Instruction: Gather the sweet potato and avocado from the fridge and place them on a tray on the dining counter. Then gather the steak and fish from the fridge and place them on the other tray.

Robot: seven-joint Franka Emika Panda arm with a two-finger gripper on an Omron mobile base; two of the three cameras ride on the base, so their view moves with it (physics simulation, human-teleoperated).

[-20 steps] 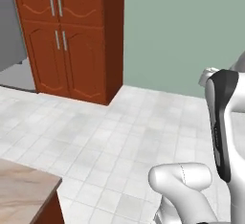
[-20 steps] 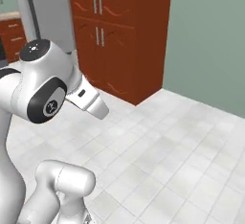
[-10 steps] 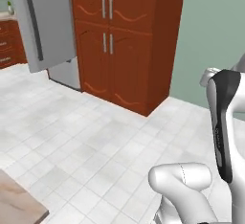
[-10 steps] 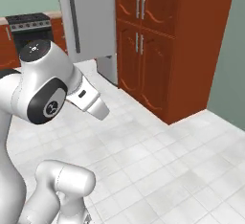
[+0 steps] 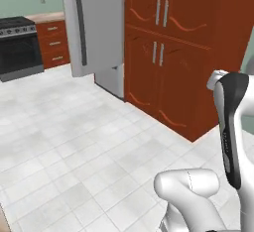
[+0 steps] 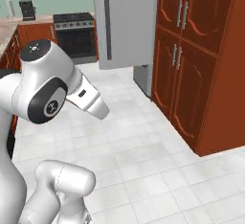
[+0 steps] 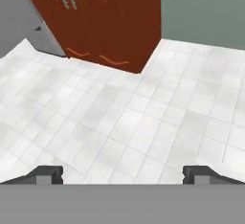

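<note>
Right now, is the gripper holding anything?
No, in the hand view the gripper is open, its fingertips wide apart with only bare floor tiles between them.

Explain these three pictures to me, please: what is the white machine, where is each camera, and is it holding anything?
It is a white robot arm on a base that drives around a rendered kitchen. Two cameras ride on the base behind the arm, one to its left and one to its right; both look forward at the silver-grey fridge, its door open, beside tall red-brown cabinets, with a black stove further back. The third camera sits on the hand and looks along the gripper at the white tiled floor. The two dark finger tips stand wide apart with nothing between them, so nothing is held.
</note>
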